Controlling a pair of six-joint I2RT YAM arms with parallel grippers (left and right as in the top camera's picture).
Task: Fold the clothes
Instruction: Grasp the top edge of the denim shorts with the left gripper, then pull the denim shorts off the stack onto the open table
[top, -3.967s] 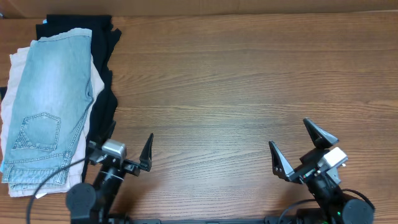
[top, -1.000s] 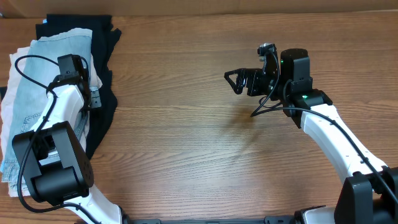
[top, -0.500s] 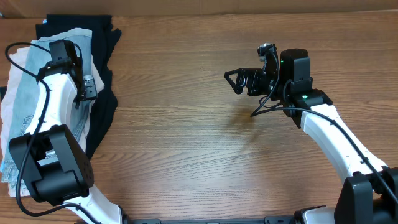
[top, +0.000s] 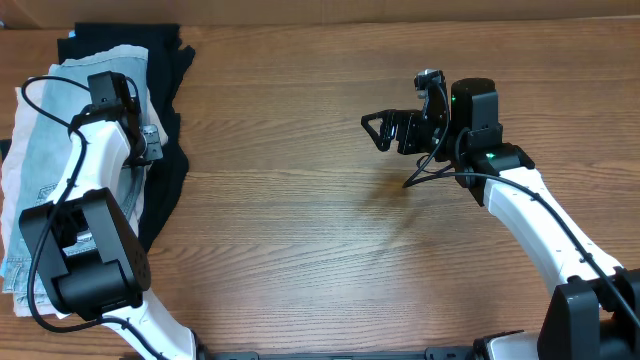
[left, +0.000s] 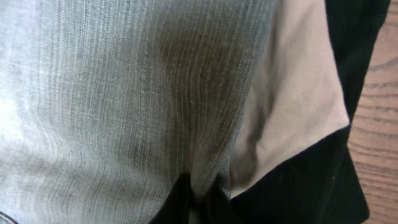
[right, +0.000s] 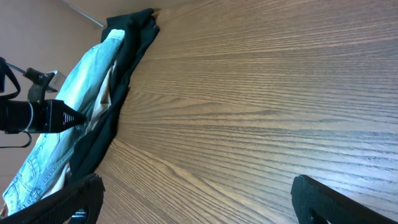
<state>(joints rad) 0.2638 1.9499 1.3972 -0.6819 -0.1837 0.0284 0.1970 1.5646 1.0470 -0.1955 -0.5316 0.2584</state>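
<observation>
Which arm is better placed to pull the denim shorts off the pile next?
Left. The left hand sits on the denim shorts at their right edge, while the right hand hangs open above the table, well away from the clothes.

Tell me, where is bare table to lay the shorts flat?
Bare wood table between the black garment and the right gripper, and along the near edge. Crowded: the left pile, where the left gripper pinches the denim shorts.
</observation>
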